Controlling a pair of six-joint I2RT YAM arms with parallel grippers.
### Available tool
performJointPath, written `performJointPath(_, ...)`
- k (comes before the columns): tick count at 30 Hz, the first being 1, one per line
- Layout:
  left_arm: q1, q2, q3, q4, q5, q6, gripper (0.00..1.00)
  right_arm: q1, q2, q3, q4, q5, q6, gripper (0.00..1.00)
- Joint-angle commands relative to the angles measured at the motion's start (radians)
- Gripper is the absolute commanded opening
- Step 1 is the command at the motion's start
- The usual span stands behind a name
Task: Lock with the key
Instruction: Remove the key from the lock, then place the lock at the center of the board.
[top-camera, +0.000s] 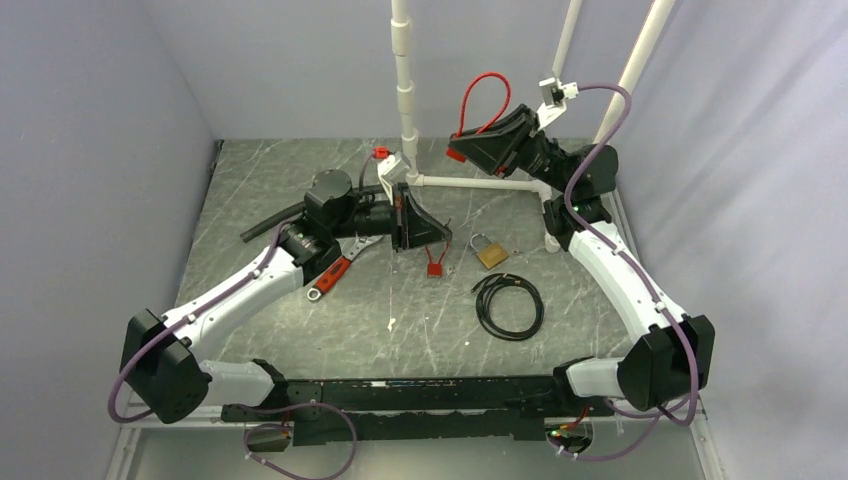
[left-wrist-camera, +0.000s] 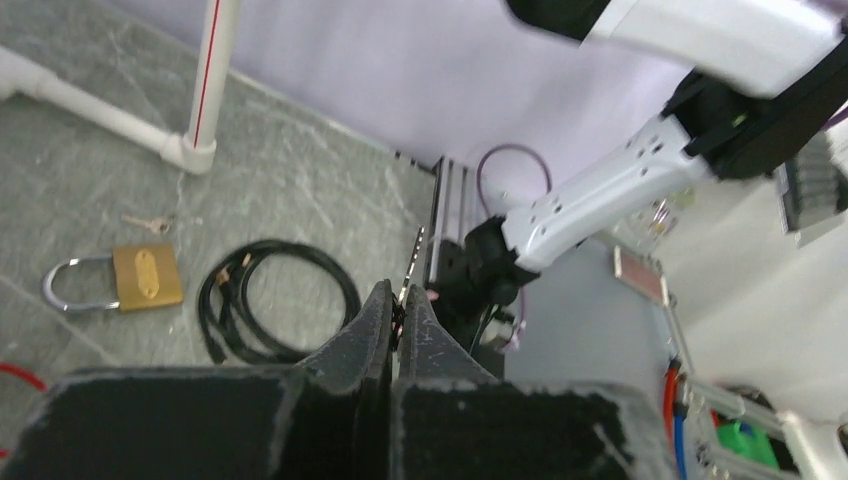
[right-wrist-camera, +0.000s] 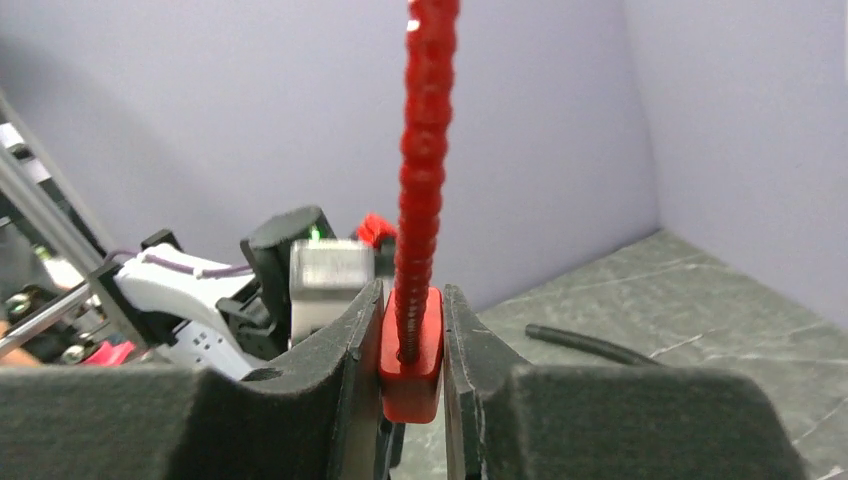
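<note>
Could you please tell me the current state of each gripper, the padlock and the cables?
Left gripper: jaws shut on a key, blade pointing outward.
Right gripper: jaws shut on the red cable lock, held up in the air.
Brass padlock: lying flat, shackle looks closed.
Black cable: coiled, lying loose.

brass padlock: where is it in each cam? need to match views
Top external: brass padlock right of centre, just above the black cable coil.
Left wrist: padlock at the left side, lying flat, left of the coil.
Right wrist: not in view.
Shared landmark: the coil, top and left wrist only.
</note>
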Motion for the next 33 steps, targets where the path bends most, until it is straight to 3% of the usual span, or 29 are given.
performJointPath(1,-0.004,-0.003,-0.017,-0.079,0.092,0.114,0.00,-0.004,-0.025,0.039,0.053,0.073,-0.032,0.00)
performJointPath(4,-0.005,-0.010,-0.047,0.029,0.128,0.038,0.00,-0.005,-0.017,0.029,0.077,0.049,-0.013,0.00)
performJointPath(10,0.057,-0.043,-0.061,-0.062,0.136,0.031,0.00,-0.004,-0.028,0.001,-0.006,-0.027,-0.092,0.00)
performJointPath(16,0.336,-0.079,-0.156,-0.027,0.144,-0.156,0.00,0.024,-0.012,-0.058,-0.221,-0.073,-0.188,0.00)
performJointPath(23,0.525,-0.155,-0.153,-0.253,0.002,0.009,0.00,0.165,0.118,-0.054,-0.595,0.053,-0.394,0.00)
performJointPath(27,0.587,-0.171,-0.141,-0.377,-0.118,0.047,0.00,0.242,0.245,-0.056,-0.590,0.109,-0.340,0.00)
performJointPath(33,0.639,-0.198,-0.141,-0.445,-0.127,0.071,0.00,0.298,0.414,-0.022,-0.545,0.144,-0.259,0.02)
